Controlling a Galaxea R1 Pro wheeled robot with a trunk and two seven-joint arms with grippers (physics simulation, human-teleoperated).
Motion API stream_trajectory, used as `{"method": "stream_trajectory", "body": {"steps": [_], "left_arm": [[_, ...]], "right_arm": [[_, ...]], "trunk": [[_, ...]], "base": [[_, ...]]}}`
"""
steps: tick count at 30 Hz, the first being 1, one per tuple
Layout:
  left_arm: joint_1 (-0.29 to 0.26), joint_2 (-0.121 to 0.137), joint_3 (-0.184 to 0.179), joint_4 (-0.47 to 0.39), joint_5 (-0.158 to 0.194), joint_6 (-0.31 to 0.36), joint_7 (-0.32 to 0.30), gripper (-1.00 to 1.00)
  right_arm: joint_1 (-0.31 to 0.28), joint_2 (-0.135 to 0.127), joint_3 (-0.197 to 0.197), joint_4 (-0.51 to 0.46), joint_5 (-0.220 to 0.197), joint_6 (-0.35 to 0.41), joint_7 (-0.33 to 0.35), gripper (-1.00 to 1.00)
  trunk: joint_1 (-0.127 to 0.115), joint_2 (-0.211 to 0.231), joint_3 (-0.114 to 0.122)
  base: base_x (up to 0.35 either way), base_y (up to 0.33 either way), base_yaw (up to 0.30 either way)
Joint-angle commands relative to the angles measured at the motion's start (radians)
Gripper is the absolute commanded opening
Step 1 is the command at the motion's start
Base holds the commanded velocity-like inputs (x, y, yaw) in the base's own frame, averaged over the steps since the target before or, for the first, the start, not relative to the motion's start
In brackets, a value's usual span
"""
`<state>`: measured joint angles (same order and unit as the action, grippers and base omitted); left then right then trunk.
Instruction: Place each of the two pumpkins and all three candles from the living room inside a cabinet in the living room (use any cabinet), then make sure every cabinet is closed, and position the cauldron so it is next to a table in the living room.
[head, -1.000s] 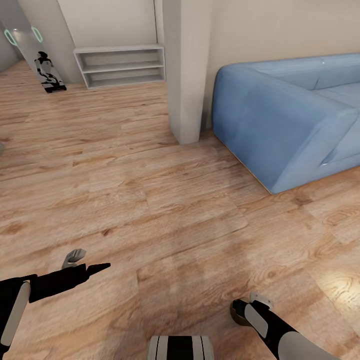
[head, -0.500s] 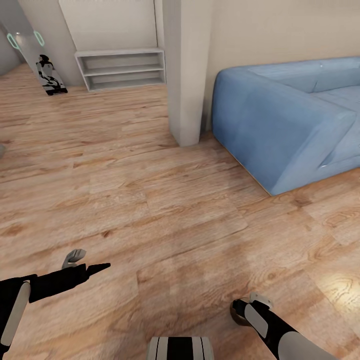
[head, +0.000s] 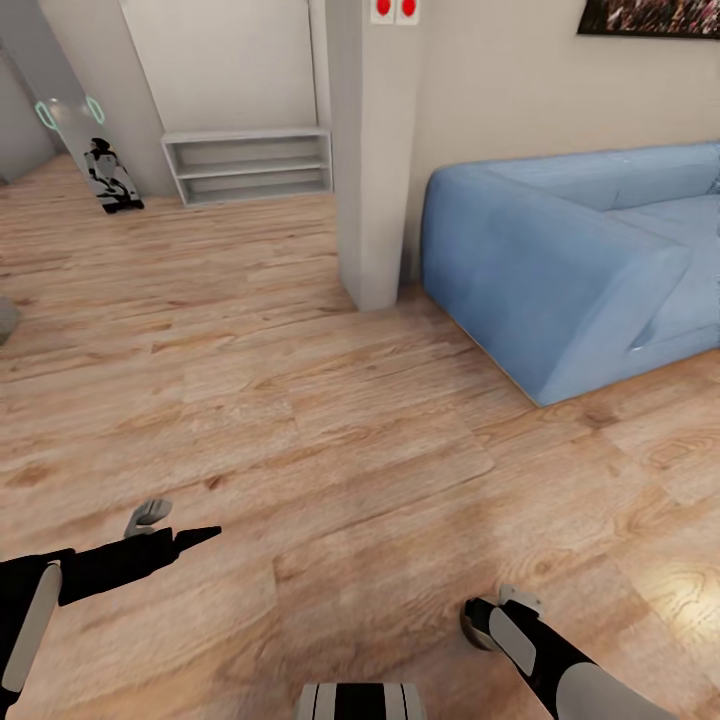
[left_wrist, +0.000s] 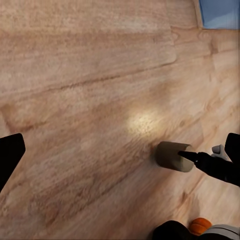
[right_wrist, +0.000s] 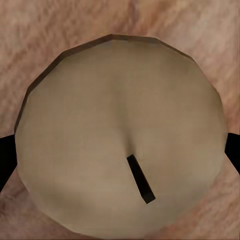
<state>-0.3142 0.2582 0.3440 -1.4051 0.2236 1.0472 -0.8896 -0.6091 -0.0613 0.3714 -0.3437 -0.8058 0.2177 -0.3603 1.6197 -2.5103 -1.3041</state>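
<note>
Wooden plank floor (head: 300, 420) across most of head view. Blue sofa (head: 570, 260) at right against beige wall, white pillar (head: 372, 150) just beside its armrest, two red squares (head: 394, 9) high on pillar. Low white open shelf unit (head: 250, 165) against far wall, left of pillar. Small black-and-white robot figure (head: 112, 178) on floor near shelf unit, next to a tall grey panel with teal rings. Dark picture frame edge (head: 650, 15) on wall above sofa.

Left gripper (head: 165, 530) low at left in head view, held out over bare floor, one black finger pointing right and a grey wrist part above it; fingers spread wide in left wrist view, black tips at opposite edges, nothing between — released. Left forearm black with white panel.

Right gripper (head: 490, 615) low at right in head view, pointing down, clenched on candle (right_wrist: 120, 135). Candle: tan, round, short dark wick (right_wrist: 140, 178) near middle, seen end-on in right wrist view with black fingers (right_wrist: 6, 160) touching both sides. Same candle seen in left wrist view as short beige cylinder (left_wrist: 172, 156) at tip of right arm, above floor. Bright light patch on floor beside it.

Small orange pumpkin (left_wrist: 201, 226) partly visible in left wrist view, down by robot's base, mostly hidden behind dark body part; support cannot tell.

Robot trunk top (head: 360, 700) at bottom centre of head view.
</note>
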Motion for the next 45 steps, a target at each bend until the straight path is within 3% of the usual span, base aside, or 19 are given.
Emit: {"method": "stream_trajectory", "body": {"steps": [1, 22, 36, 45], "left_arm": [[0.000, 0.000, 0.000, 0.000, -0.001, 0.000, 0.001, 1.00], [0.000, -0.002, -0.012, 0.009, -0.006, 0.000, 0.020, 1.00], [-0.002, -0.001, -0.012, 0.072, -0.006, 0.000, 0.025, 1.00], [-0.002, -0.002, -0.011, 0.073, -0.006, 0.000, 0.118, 1.00]], "right_arm": [[0.000, -0.001, 0.000, -0.001, -0.001, 0.001, 0.000, -1.00], [0.001, 0.000, -0.002, -0.008, -0.003, 0.014, -0.007, -1.00], [0.000, -0.005, -0.003, -0.008, -0.003, 0.018, -0.008, -1.00], [0.000, -0.005, -0.003, -0.008, -0.003, 0.032, -0.008, -1.00]], "trunk": [[0.000, 0.000, 0.004], [-0.010, 0.005, 0.085], [-0.016, 0.008, 0.139], [-0.024, 0.018, 0.173]], "base": [[0.000, 0.000, 0.000], [0.000, 0.000, 0.000], [0.000, 0.000, 0.000], [0.000, 0.000, 0.000]]}}
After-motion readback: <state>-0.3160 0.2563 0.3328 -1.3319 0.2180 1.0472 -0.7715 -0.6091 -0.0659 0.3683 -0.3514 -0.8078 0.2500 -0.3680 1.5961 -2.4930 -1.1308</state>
